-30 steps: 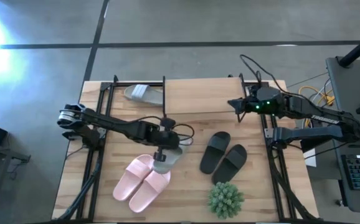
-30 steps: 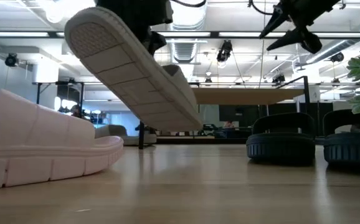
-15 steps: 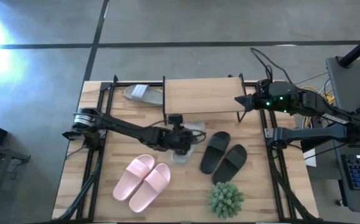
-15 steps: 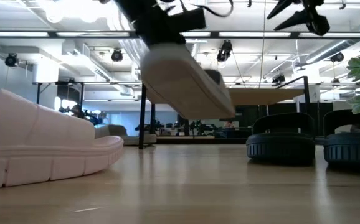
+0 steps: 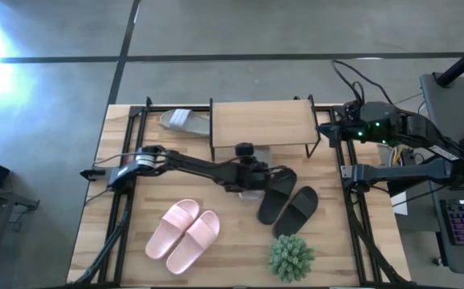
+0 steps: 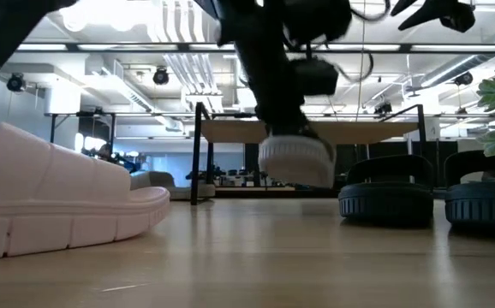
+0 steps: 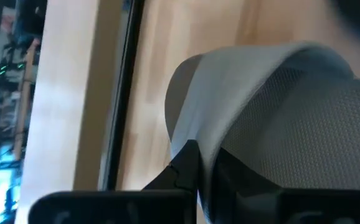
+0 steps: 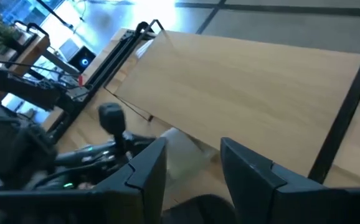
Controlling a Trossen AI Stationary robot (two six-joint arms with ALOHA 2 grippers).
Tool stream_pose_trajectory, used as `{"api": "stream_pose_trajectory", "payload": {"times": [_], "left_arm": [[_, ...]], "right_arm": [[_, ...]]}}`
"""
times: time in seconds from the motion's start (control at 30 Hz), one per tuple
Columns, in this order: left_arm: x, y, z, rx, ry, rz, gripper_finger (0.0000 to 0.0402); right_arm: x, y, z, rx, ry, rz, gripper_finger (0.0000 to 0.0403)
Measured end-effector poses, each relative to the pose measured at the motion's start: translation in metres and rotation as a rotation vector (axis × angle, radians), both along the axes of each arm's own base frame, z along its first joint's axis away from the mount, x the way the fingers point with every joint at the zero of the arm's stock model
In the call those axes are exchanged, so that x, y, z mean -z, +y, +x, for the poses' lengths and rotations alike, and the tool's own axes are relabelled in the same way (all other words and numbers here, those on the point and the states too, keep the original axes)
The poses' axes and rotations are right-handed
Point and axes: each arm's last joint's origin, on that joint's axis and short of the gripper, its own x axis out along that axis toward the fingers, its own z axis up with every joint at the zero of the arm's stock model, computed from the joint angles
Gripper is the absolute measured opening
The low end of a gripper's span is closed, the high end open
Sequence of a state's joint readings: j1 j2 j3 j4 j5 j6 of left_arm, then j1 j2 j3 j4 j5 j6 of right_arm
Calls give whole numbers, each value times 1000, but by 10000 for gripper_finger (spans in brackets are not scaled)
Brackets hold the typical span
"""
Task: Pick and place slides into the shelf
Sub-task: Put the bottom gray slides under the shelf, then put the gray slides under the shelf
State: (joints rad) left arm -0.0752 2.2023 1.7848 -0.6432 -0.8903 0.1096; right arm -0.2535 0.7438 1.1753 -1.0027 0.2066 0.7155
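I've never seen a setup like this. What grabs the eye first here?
The left gripper at mid-table, carrying a grey-white slide above the table toward the shelf. The pink slides lie near the front, the black slides beside a green plant.

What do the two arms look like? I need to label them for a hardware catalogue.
Both arms are dark, slim and jointed. The left arm has a silvery collar near its base and thin black cables looping at the wrist. The right arm shows small green lights, white lettering and trailing black cables; its fingers are dark, flat and angular.
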Motion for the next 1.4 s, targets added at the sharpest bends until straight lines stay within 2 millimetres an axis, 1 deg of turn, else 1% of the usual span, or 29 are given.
{"api": "stream_pose_trajectory", "payload": {"times": [0.13,0.33,0.43,0.57,0.63,0.73,0.83,0.93,1.0,1.03,1.13,1.17,1.23,1.3,1.33,1.4], "left_arm": [[8,15,2,-84,15,102,0],[12,38,0,-156,-34,50,6],[13,43,1,-156,-38,10,32],[14,45,0,-185,-80,-19,81],[15,45,1,-188,-102,-70,105],[17,42,1,-155,-91,-149,134],[15,33,1,-128,-88,-161,154],[2,18,0,-92,-96,-162,167],[-12,11,-4,-76,-116,-169,171],[-14,8,-5,-71,-117,-169,173],[-32,-5,-17,-35,-83,-188,174],[-42,-12,-22,-11,-90,-212,174],[-67,-28,-35,28,-137,-283,174],[-88,-38,-52,-6,-197,-396,173],[-99,-40,-63,-49,-237,-470,173],[-111,-36,-86,-221,-280,-584,172]], "right_arm": [[3,1,-5,2,8,-2,139],[9,2,-7,1,23,2,139],[13,1,-6,1,35,5,139],[19,1,-3,-3,59,5,141],[23,0,-2,-3,71,8,139],[27,0,-1,-5,87,10,137],[27,0,-1,-7,89,7,137],[27,0,-1,-8,88,5,136],[27,0,-2,-10,84,2,135],[26,0,-2,-10,81,1,134],[26,0,-2,-17,83,-8,135],[26,0,-2,-17,84,-10,135],[26,1,-2,-20,82,-13,134],[26,0,-2,-20,83,-15,133],[26,0,-2,-22,83,-17,132],[26,0,-2,-23,85,-19,132]]}}
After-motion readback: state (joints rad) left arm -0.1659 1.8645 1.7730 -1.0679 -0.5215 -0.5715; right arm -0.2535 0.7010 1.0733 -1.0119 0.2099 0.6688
